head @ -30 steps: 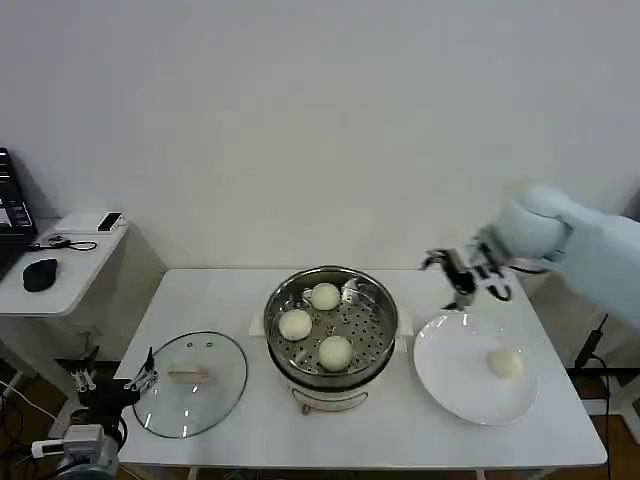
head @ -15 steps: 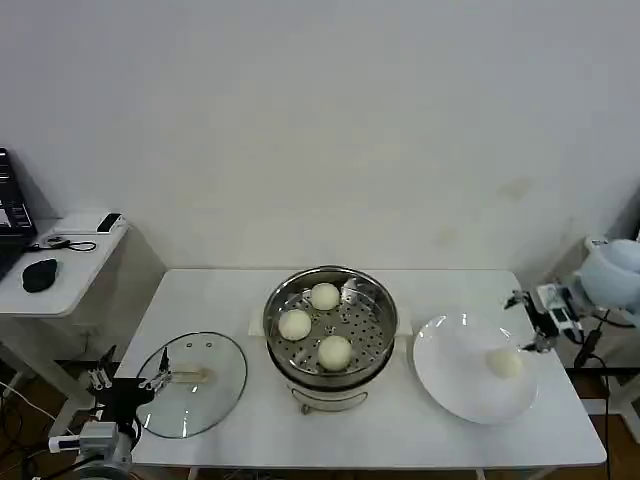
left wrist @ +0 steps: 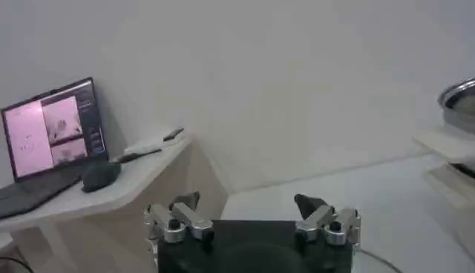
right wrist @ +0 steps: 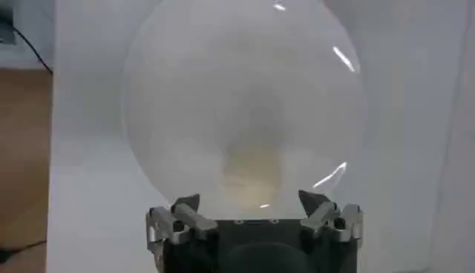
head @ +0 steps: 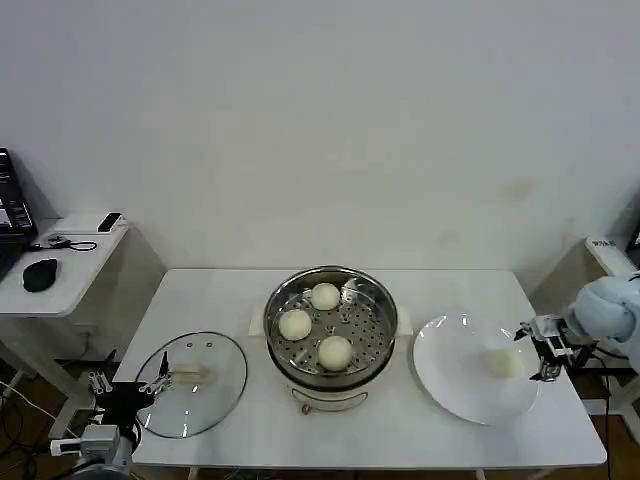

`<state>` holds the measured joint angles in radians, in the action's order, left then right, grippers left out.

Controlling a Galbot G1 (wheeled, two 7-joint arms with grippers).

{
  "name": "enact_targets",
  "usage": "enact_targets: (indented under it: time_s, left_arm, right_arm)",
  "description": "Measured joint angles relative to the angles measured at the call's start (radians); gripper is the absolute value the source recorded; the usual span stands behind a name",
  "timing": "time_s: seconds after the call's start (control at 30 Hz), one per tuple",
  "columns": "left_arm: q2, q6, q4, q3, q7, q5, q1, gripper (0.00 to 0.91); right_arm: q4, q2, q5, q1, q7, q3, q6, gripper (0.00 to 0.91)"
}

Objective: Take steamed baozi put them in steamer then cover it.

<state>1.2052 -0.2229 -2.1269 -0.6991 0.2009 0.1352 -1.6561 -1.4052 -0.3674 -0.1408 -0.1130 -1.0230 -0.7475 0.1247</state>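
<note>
Soft cream baozi (head: 502, 362) just ahead of right gripper (head: 541, 349), jaws wide open, empty; squashes easily, pinch sides gently.

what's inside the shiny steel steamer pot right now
Three round cream-white buns sit on the perforated basket floor of the round stainless-steel steamer, uncovered. Whatever lies beneath that perforated floor is hidden.

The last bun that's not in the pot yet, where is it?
In the head view, the last bun sits on the white plate at the table's right side, right of the steamer. The open right gripper is just beside it.
</note>
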Motion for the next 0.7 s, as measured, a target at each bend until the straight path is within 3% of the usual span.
enact_targets:
  time_s: [0.47, 0.57, 0.7]
  left_arm:
    - [0.0, 0.0, 0.005, -0.011, 0.0, 0.0, -0.002, 0.907]
    - [0.001, 0.0, 0.008, -0.015, 0.0, 0.0, -0.003, 0.907]
    - [0.002, 0.001, 0.01, -0.016, 0.0, 0.0, -0.003, 0.907]
  right_arm:
    - [0.15, -0.117, -0.021, -0.072, 0.02, 0.075, -0.009, 0.907]
    - [0.17, -0.136, -0.027, -0.079, 0.019, 0.078, -0.006, 0.806]
    - [0.185, -0.152, -0.036, -0.087, 0.013, 0.081, 0.0, 0.746]
